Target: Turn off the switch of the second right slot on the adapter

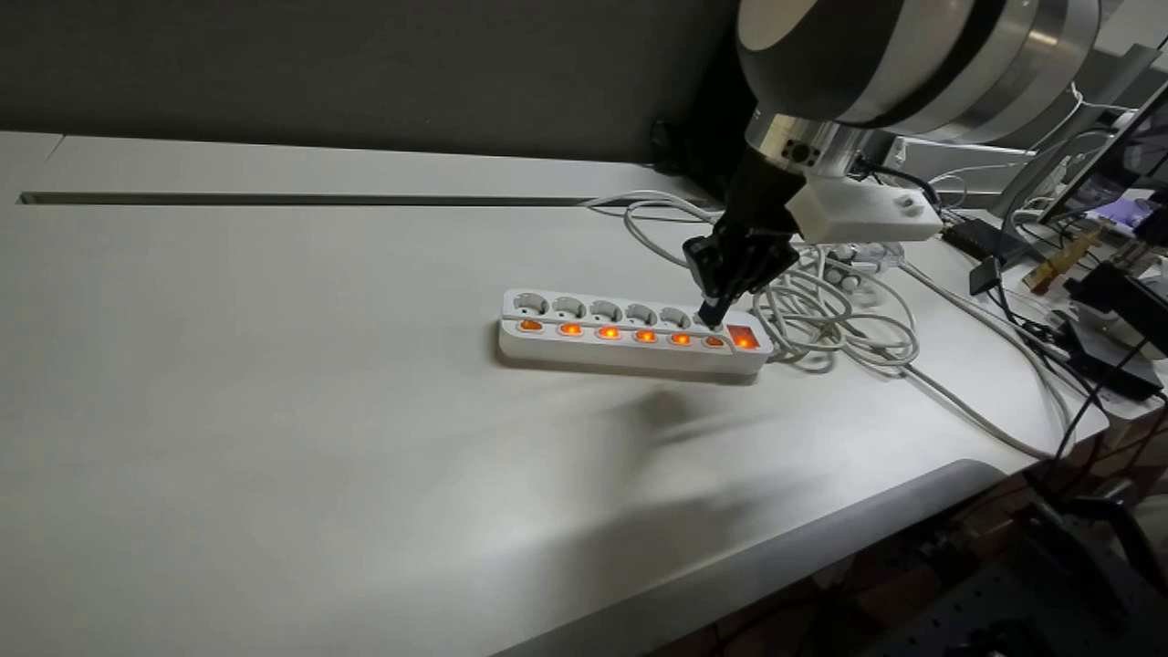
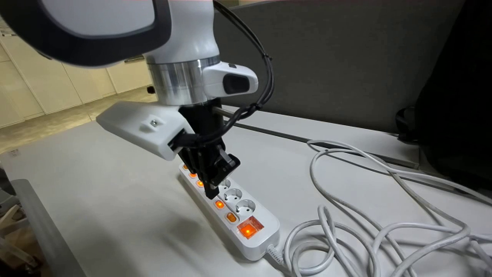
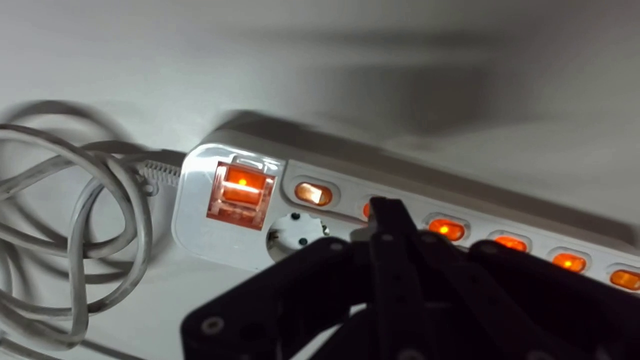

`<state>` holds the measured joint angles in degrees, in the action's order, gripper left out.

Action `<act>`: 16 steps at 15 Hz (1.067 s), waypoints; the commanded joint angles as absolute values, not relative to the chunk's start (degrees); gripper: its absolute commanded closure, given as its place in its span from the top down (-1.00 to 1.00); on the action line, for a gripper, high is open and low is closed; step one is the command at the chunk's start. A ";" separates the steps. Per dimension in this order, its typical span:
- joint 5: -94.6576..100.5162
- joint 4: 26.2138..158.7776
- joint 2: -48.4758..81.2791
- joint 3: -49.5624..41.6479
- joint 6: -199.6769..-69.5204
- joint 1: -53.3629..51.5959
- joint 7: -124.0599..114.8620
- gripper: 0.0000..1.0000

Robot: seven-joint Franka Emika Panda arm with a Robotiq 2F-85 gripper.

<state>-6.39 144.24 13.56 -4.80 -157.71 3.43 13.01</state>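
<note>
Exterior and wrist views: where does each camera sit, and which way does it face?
An exterior view: above the desk, facing the gray partition; arm at top right, gripper below it.
An exterior view: near the end of the power strip where the cable joins, looking along it; arm at top left, gripper below.
Wrist view: on the wrist, looking down at the large lit switch; gripper alone, at the bottom.
Both exterior views share desk, gray partition, power strip, cable, arm and gripper.

In an exterior view I've a white strip [image 1: 630,354] with orange switches [image 1: 609,333] mid-frame, my black fingers [image 1: 712,314], pale grey bench [image 1: 274,411], dark grey partition [image 1: 328,73] upper left; the wrist view gives me grey cable [image 3: 76,265] at left.
</note>
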 commanded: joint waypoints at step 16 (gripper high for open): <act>4.47 146.00 17.85 -5.06 -168.42 3.43 9.33 -1.00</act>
